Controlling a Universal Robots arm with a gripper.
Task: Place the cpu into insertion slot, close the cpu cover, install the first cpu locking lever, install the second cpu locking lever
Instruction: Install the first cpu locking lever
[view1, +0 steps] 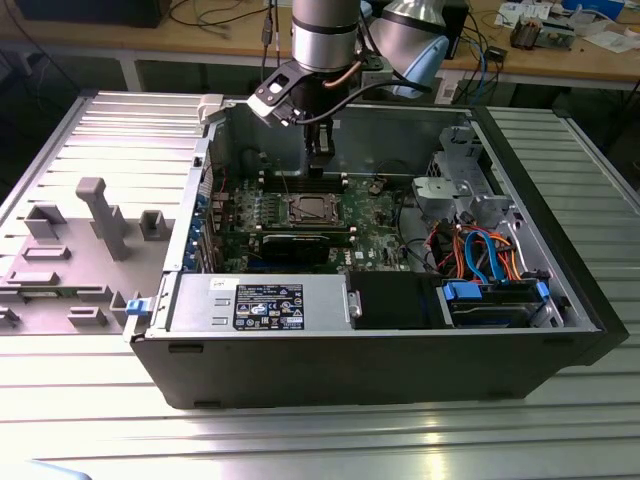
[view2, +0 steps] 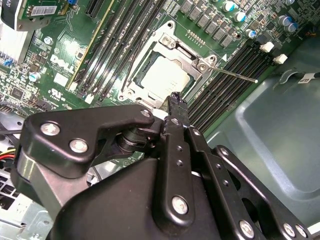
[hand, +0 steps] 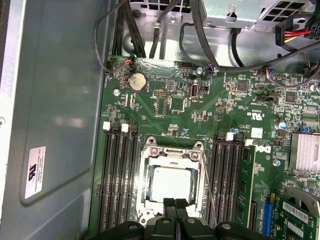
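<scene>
Gripper (hand: 175, 202) is seen closed, fingertips pressed together and nothing held between them. It is hung just over the near rim of the insertion slot (hand: 146, 218); whether the rim is touched cannot be told. Directly beyond the fingertips the cpu (hand: 170, 184) is seated flat in the slot, its silver top showing through the opening of the cpu cover (hand: 172, 155), which is lowered over it. So chip placement and cover closing are judged done. One thin wire locking lever (view2: 234, 74) is seen sticking out free past the socket corner, to one side of the hand, over the black memory slots (hand: 117, 175); it is judged not latched. The state of the other lever cannot be made out, so lever work is taken as left.

Farther from the hand, a coin cell battery (hand: 136, 81) is seated on the green motherboard (hand: 170, 105), with black cables beyond it. White silkscreen marks are printed on the board, a white sticker (hand: 35, 172) is stuck on the case wall, and a large printed label (view1: 270, 305) is carried by the power supply in the exterior view; the print is not read out here.
</scene>
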